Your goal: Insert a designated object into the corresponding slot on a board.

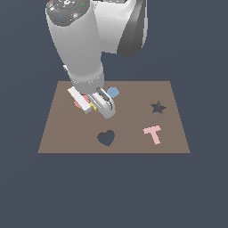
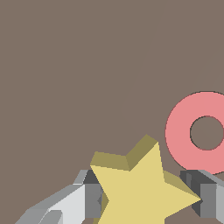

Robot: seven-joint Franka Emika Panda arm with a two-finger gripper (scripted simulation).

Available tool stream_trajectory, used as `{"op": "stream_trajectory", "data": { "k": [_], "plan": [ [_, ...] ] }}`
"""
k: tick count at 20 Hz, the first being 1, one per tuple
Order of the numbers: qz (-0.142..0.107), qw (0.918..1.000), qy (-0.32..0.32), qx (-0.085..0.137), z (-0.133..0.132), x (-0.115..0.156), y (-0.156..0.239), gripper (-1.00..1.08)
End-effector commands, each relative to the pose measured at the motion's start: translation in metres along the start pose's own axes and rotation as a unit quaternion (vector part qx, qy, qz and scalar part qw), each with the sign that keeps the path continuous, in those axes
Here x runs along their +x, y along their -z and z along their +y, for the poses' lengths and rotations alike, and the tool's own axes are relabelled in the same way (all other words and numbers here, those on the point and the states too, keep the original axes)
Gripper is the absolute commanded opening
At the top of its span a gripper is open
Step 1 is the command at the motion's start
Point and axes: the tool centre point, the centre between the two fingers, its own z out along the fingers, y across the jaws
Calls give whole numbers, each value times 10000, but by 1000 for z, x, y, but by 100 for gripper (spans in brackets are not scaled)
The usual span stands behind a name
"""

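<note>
The yellow star (image 2: 144, 192) lies between my gripper's two fingers, and both pads touch its edges, so my gripper (image 2: 146, 199) is shut on it. In the exterior view only a sliver of the star (image 1: 93, 107) shows under my gripper (image 1: 97, 109), low over the brown board (image 1: 133, 144) on the exterior view's left. I cannot tell whether the star is off the board's surface. The dark star-shaped slot (image 1: 158, 107) sits on the board's right side, well apart from my gripper.
A pink ring (image 2: 179, 131) lies flat right beside the star, partly hidden by the hand in the exterior view (image 1: 79, 103). A blue hexagon (image 1: 113, 92) is just behind my gripper. A dark heart cutout (image 1: 106, 138) and a pink T (image 1: 152, 133) lie toward the front.
</note>
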Motion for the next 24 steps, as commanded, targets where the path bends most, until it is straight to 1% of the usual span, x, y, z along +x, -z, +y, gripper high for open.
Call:
{"op": "stream_trajectory", "data": {
  "k": [1,6,12,17,24],
  "plan": [
    [0,9993,-370,2,-4,-19,1,-100],
    [-2,9941,-1081,1,-17,-54,2,-100],
    [-5,9820,-1889,0,-38,-92,3,-100],
    [-8,9673,-2537,0,-60,-119,4,-100],
    [-11,9412,-3379,-1,-95,-151,5,-100]
  ]
}}
